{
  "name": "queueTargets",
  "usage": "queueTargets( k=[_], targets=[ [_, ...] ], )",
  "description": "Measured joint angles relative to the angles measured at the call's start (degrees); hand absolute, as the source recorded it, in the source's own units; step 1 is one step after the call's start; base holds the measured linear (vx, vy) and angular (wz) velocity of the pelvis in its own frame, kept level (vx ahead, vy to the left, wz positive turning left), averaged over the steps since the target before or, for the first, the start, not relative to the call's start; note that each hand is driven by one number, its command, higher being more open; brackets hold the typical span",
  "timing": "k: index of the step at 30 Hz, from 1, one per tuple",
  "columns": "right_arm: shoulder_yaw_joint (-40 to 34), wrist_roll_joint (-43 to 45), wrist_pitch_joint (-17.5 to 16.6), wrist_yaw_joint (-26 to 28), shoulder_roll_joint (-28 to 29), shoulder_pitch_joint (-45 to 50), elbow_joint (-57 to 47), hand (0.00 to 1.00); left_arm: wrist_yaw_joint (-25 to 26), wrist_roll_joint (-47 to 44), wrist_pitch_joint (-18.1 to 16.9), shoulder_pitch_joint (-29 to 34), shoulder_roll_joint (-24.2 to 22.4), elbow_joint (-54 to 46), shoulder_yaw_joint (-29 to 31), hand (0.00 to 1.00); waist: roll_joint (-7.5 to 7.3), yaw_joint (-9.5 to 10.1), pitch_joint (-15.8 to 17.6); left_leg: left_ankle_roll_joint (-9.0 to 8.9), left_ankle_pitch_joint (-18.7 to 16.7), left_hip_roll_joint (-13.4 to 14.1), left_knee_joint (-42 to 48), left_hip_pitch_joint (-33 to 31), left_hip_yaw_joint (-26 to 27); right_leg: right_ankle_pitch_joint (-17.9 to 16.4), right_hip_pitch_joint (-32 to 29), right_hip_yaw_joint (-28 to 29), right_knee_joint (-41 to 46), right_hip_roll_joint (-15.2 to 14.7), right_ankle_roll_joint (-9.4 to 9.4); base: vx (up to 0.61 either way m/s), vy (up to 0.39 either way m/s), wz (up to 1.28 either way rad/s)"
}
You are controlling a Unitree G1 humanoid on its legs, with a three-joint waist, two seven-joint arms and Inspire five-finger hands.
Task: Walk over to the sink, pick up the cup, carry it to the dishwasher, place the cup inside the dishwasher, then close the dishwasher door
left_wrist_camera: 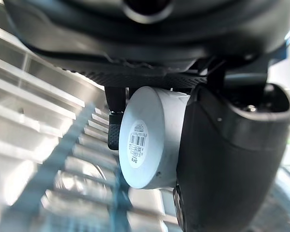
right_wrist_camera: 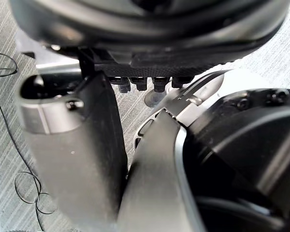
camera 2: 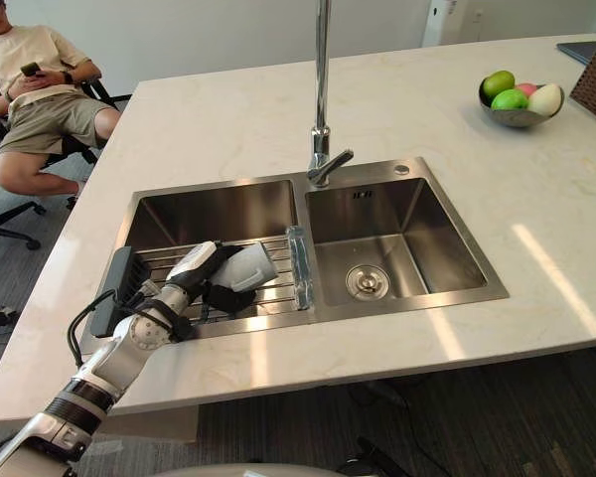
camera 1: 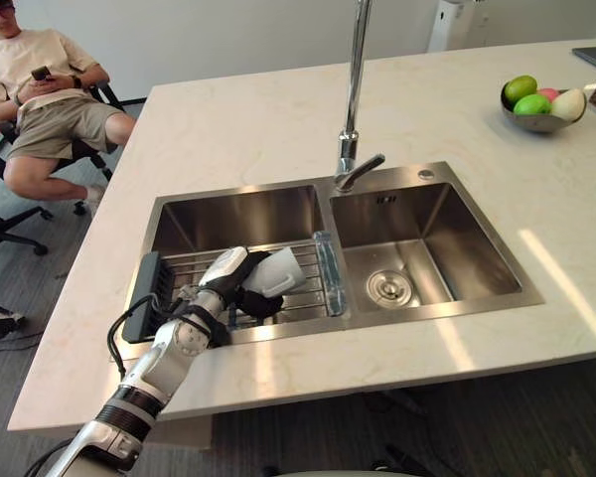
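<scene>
1. Pale, veined countertop [camera 1: 228,129] with a soft polish carries a twin-basin stainless sink [camera 1: 427,310]. A tall chrome faucet [camera 1: 356,79] rises from its back rim and serves as the landmark.
2. Left of the faucet and nearer the robot, a wire drainer rack [camera 1: 303,293] spans the left basin. It is made of thin steel rods, with a dark plastic end farthest from the faucet and a translucent bar closest to it.
3. The cup [left_wrist_camera: 150,140] lies on its side on that rack. It is white, smooth-walled and slightly tapered, and its flat base bears a sticker.
4. The left hand [camera 1: 236,288] is wrapped round the cup, thumb on one side and fingers on the other, in a closed grip.
5. The step looks like lifting the cup out. The smooth wall probably slips easily, so squeeze firmly, rise straight off the rods and clear the sink rim before swinging away from the faucet.
6. The right hand [right_wrist_camera: 72,154] hangs over grey ribbed floor [right_wrist_camera: 9,29]; it is fully open.
7. Far right of the faucet sits a metal fruit bowl [camera 1: 536,123]. Well left of it, a person [camera 1: 40,89] sits on a chair.
</scene>
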Motion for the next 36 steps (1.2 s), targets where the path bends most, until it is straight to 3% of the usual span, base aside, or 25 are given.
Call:
queueTargets(
  k=[2,8,11,16,21,22,23,25,26,28,29,30,32,34,36],
  targets=[
    [0.0,-0.3,0.0,0.3,-0.1,0.3,0.0,1.00,-0.2,-2.7,-0.1,0.5,-0.2,-2.0,1.0,0.00,-0.03,1.07,0.0,0.03,0.2,0.0,0.0,-0.1,-0.6,0.0,0.3,-0.8,0.0,0.0,0.00,-0.02,-0.025,0.16],
    [-0.1,-3.2,0.0,1.8,-0.7,0.4,0.8,1.00,-0.5,-13.3,-1.6,6.4,-0.8,-12.4,12.5,0.00,-0.05,3.62,0.0,0.18,1.2,0.0,0.0,-0.4,-4.1,-0.7,2.0,-4.0,0.4,0.0,-0.19,-0.05,-0.028,0.29],
    [-1.0,-4.7,0.0,3.0,-0.9,0.3,1.9,1.00,-1.3,-21.8,-2.2,8.6,-2.9,-17.5,19.5,0.00,-0.12,5.63,0.1,0.21,1.6,0.1,0.6,-1.4,-5.9,-1.8,1.7,-5.3,2.3,-0.1,-0.31,-0.05,-0.020,0.32],
    [-2.0,-9.1,0.2,4.8,-1.6,-1.2,3.4,1.00,-1.3,-34.0,-4.7,14.0,-5.4,-22.7,32.3,0.00,0.15,8.11,0.3,0.21,-1.8,1.1,11.0,-7.5,-9.6,-3.6,1.2,-8.2,5.0,0.0,-0.90,-0.05,-0.019,0.29],
    [-5.7,-13.9,0.7,5.9,-1.9,-1.3,4.8,1.00,1.3,-40.3,-6.1,19.3,-10.3,-25.6,44.2,0.00,1.19,10.59,0.7,0.70,-0.4,0.7,9.4,-8.6,-12.9,-5.6,2.1,-13.5,7.1,-0.3,-1.57,-0.08,-0.032,0.51],
    [-6.9,-15.6,0.6,5.9,-1.7,-1.3,4.9,1.00,1.7,-41.2,-6.2,19.6,-10.8,-26.1,46.0,0.00,1.14,10.55,0.7,3.10,-0.3,0.4,8.3,-8.9,-12.0,-5.8,2.4,-15.7,7.5,-0.8,-1.29,-0.05,-0.019,1.50],
    [-9.3,-17.2,0.0,5.9,-1.4,-0.9,4.7,1.00,2.1,-41.9,-6.3,19.5,-10.9,-26.1,48.0,0.00,0.97,10.01,0.6,5.80,-0.1,1.8,7.8,-9.6,-3.7,-5.7,3.2,-20.7,8.1,-2.0,-0.46,-0.01,0.006,1.58],
    [-10.3,-17.8,-0.6,5.9,-1.8,-0.6,4.7,1.00,2.0,-42.3,-6.8,19.3,-10.9,-26.1,48.8,0.00,1.55,9.86,0.8,6.42,1.2,2.7,7.6,-10.0,1.8,-6.1,3.6,-24.2,9.0,-3.0,0.07,0.03,0.076,1.53],
    [-11.5,-17.8,-1.2,5.8,-2.9,-0.2,4.6,1.00,1.9,-43.5,-7.4,19.4,-10.9,-26.1,49.8,0.00,2.69,10.45,1.0,6.33,3.4,2.4,6.9,-10.2,4.9,-7.3,4.0,-28.2,12.1,-4.6,0.55,0.04,0.139,1.34],
    [-12.2,-17.7,-1.5,5.8,-3.2,-0.2,4.2,1.00,1.9,-43.6,-7.8,19.4,-10.9,-26.1,50.9,0.00,2.78,11.09,1.1,7.04,3.0,1.8,6.6,-10.3,6.2,-8.1,4.2,-29.8,14.1,-5.9,-0.07,0.03,0.153,0.95],
    [-12.3,-17.3,-2.0,5.9,-2.9,-0.1,3.6,1.00,1.9,-44.3,-8.4,19.1,-10.9,-25.9,51.7,0.00,2.57,11.02,1.2,7.45,2.0,1.6,6.9,-10.3,9.0,-8.4,4.8,-31.2,14.6,-6.7,-0.05,0.03,0.162,1.24],
    [-12.3,-15.5,-2.7,6.0,-2.6,-0.1,3.0,1.00,1.8,-45.5,-9.7,17.9,-10.8,-25.2,51.9,0.00,2.26,10.26,1.3,7.41,1.3,1.9,7.8,-10.3,15.3,-9.0,5.8,-33.3,14.1,-7.4,-0.02,0.04,0.153,1.35],
    [-12.4,-12.8,-3.0,5.9,-2.8,-0.2,3.0,1.00,1.5,-45.9,-11.1,16.3,-10.8,-23.8,51.2,0.00,2.25,9.38,1.4,7.38,1.3,1.5,7.9,-10.3,19.1,-10.5,6.7,-33.9,13.4,-8.0,1.00,0.04,0.135,1.29],
    [-12.5,-10.9,-3.4,5.2,-2.7,-0.6,2.9,1.00,1.6,-46.2,-11.7,16.0,-10.9,-23.4,50.4,0.00,2.33,8.94,1.5,8.02,1.8,-0.6,7.2,-10.0,19.9,-11.0,7.8,-34.4,14.1,-9.3,2.03,0.03,0.123,0.92],
    [-12.8,-10.9,-3.4,5.0,-2.2,-0.2,2.5,1.00,2.6,-45.7,-11.8,15.8,-11.0,-23.5,48.0,0.00,2.18,8.88,1.5,7.58,3.0,-2.5,5.6,-9.0,18.4,-10.5,9.3,-35.6,14.5,-10.1,2.54,0.07,0.092,0.51]
  ],
)
